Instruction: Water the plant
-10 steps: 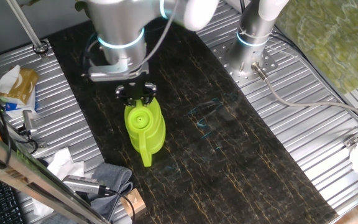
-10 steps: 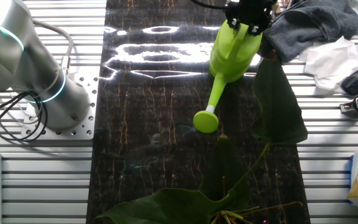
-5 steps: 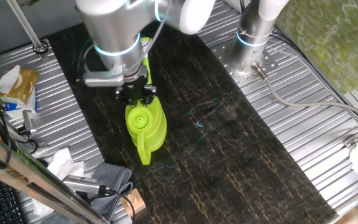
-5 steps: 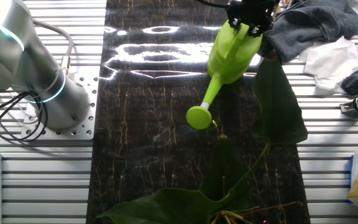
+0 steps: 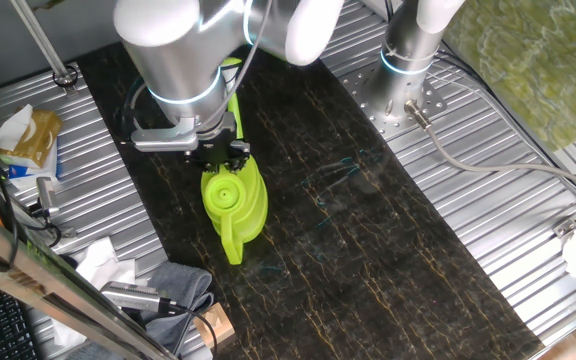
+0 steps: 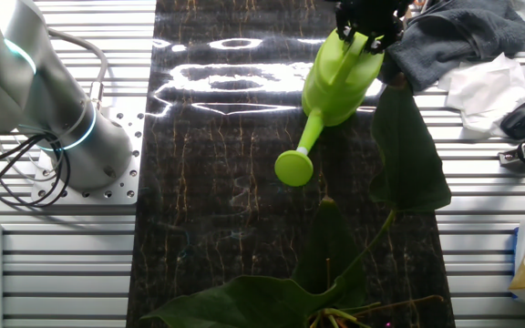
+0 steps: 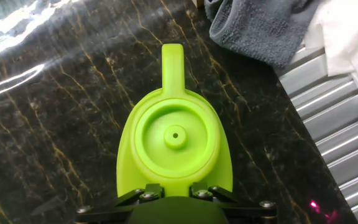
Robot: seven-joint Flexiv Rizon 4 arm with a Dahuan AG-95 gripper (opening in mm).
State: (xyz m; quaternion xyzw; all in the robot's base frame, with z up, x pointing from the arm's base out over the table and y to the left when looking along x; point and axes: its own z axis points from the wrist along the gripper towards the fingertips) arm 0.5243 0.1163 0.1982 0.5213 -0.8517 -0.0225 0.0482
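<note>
- One lime-green watering can (image 6: 337, 78) sits upper centre, the jaws closed on its rear handle.
- Plant (image 6: 408, 150) leaves fill the lower right, on the dark surface (image 6: 217, 182).

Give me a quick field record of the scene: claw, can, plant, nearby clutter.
claw: at the handle end of the watering can, fingers closed on the handle
watering can: lime green, spout and rose pointing toward the plant side
spout rose: short of the leaves, over the dark mat
plant: broad dark leaves in the other fixed view; pot not visible
mat: dark marbled surface under the can
grey cloth: beside the can, near the table edge
pour: none visible yet
</note>
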